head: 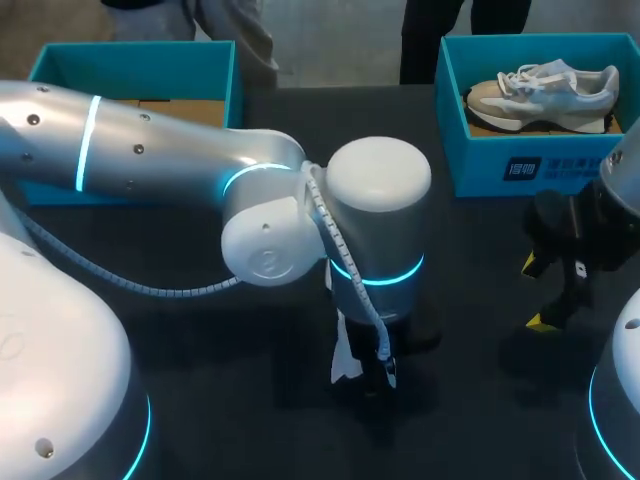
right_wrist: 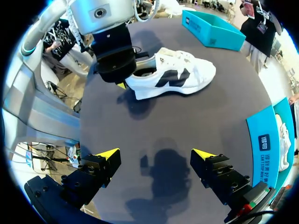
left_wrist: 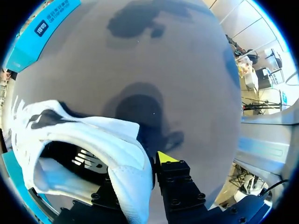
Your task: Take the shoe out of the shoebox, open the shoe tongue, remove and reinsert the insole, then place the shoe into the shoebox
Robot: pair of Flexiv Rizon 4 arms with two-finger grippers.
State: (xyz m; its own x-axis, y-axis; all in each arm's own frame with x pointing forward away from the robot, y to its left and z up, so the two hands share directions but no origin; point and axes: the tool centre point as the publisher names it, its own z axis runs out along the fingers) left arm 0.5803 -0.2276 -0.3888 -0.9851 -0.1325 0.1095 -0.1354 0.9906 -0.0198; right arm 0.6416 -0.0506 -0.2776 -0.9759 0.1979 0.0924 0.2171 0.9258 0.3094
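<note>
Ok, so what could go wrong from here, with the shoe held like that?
1. The left pincer pinches the white shoe only at its heel rim, and nothing grips the toe end. It may twist or slip out if lifted.
2. The right pincer is open and apart from the shoe. Coming in for the tongue, it could bump the left arm, which reaches past the middle and stands right over the shoe.

Our left arm (head: 150, 150) reaches past centre, left gripper (right_wrist: 126, 83) pointing down, fingers clamped on the shoe (right_wrist: 177, 77) heel. Our right gripper (right_wrist: 156, 156) hangs at our right, fingers spread wide.
</note>
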